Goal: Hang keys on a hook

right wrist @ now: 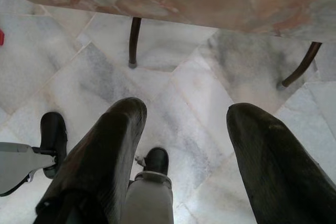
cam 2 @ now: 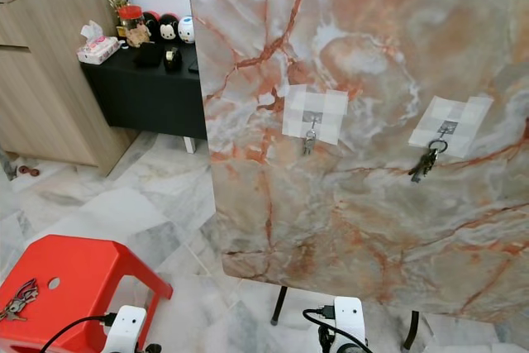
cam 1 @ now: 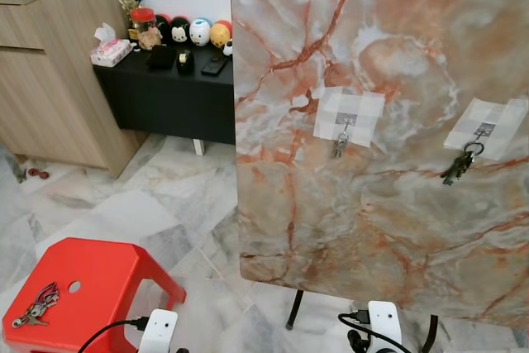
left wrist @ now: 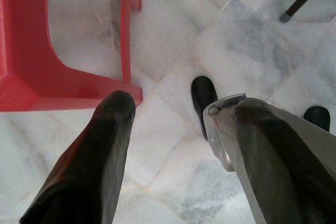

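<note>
- Both arms are seen hanging low, pointed at the floor. The left gripper (left wrist: 173, 145) is spread wide and nothing is held in it. The right gripper (right wrist: 184, 150) is spread wide too — empty as well.
- Just ahead and to the left, a red stool (cam 1: 99, 266) is seen. A bunch of keys (cam 1: 35, 305) is laid flat on its top, near the front left corner.
- The keys are stretched out on a slant, from the near left up to the far right. They lie ahead of and left of the left gripper, so the left arm is judged the nearer one for the pick-up.
- Farther off, a marble board (cam 1: 388, 212) is stood upright on dark legs.
- Two hooks are taped to the board — the left hook (cam 1: 345, 120) and the right hook (cam 1: 484, 131). Keys are already hung on both.
- Behind it all, a black bench (cam 1: 169, 93) with toys is seen.
</note>
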Robot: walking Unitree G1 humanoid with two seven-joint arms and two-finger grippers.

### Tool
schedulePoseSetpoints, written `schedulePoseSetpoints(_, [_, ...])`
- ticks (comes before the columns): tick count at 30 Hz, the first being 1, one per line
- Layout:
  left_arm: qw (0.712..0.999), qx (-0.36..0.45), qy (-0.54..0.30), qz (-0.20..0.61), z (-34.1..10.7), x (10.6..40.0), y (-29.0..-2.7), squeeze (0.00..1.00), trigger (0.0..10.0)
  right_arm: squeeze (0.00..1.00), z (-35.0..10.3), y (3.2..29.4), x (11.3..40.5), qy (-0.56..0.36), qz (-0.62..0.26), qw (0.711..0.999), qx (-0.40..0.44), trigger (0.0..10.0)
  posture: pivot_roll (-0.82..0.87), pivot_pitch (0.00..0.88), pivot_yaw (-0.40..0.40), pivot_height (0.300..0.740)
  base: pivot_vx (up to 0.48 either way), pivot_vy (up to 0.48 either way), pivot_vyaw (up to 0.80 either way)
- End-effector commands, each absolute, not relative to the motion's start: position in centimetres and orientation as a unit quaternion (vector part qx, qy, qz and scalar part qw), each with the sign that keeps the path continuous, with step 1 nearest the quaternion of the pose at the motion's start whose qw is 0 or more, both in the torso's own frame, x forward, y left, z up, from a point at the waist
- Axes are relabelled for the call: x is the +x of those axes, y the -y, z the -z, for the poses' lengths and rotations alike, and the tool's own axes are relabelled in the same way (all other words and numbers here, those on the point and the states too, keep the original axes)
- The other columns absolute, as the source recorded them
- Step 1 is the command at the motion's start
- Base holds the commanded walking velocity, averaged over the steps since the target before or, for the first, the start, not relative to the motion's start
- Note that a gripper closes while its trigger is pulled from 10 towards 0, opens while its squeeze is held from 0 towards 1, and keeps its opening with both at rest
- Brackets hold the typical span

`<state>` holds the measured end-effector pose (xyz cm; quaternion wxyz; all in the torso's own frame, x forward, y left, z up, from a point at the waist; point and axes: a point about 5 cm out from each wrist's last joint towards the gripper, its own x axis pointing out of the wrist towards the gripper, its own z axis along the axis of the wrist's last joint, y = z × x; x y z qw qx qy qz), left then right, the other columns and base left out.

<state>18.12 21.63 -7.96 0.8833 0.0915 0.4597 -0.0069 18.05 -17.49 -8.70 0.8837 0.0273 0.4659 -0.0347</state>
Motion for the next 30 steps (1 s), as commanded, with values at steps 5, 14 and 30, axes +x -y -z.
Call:
schedulePoseSetpoints(5, [0.877,0.096,-0.471,0.007,8.34,17.32,-21.69,0.0,10.0,0.0,8.79,17.79,17.8,-0.468,0.039,0.883,0.026,10.0,0.06,0.0,-0.05,0.74,0.0,-0.314,0.0])
schedulePoseSetpoints(14, [0.877,0.086,-0.473,-0.006,8.41,17.08,-21.88,0.0,10.0,0.0,8.84,17.77,17.7,-0.47,0.037,0.882,0.024,10.0,0.07,0.0,-0.051,0.74,0.0,-0.14,0.0])
schedulePoseSetpoints(30, [0.878,0.081,-0.472,-0.013,8.29,17.25,-22.1,0.0,10.0,0.0,8.7,17.77,17.96,-0.464,0.034,0.885,0.016,10.0,0.07,0.0,-0.052,0.74,0.0,0.0,0.4])
